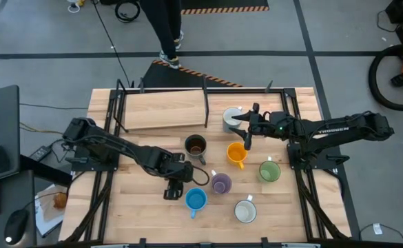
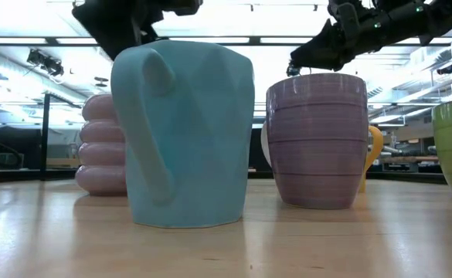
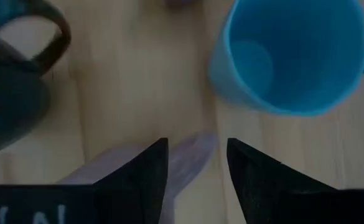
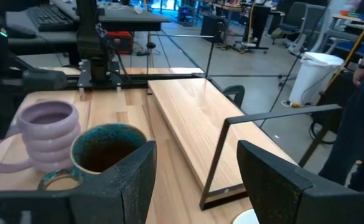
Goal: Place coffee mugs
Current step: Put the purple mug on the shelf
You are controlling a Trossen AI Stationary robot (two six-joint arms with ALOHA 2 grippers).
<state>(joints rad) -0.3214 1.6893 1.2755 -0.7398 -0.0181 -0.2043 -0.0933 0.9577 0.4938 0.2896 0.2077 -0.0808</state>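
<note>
My left gripper [image 1: 172, 191] is open, low over the table's near middle beside the blue mug [image 1: 195, 200]. Its fingers stand on either side of a lilac part [image 3: 191, 158] of the ribbed lilac mug [image 4: 45, 134], which stands on its base [image 2: 102, 147] and is hidden under the arm in the high view. My right gripper [image 1: 244, 129] hangs open next to a white mug [image 1: 233, 119]. Standing upright between them are the dark brown [image 1: 195, 145], orange [image 1: 236, 154], green [image 1: 269, 171], smooth lilac [image 1: 220, 183] and second white [image 1: 245, 211] mugs. My left gripper comes down from above over the ribbed lilac mug, with a lilac part [image 3: 191, 158] in the gap between its fingers. I cannot tell whether either finger touches it. The mug stands upright on the table.
A raised wooden board [image 1: 163, 109] in a black metal frame [image 4: 231, 155] fills the table's far left part. A person's legs [image 1: 163, 27] stand beyond the far edge. The mugs crowd the middle; bare wood lies along the near left [image 1: 129, 213] and far right corner.
</note>
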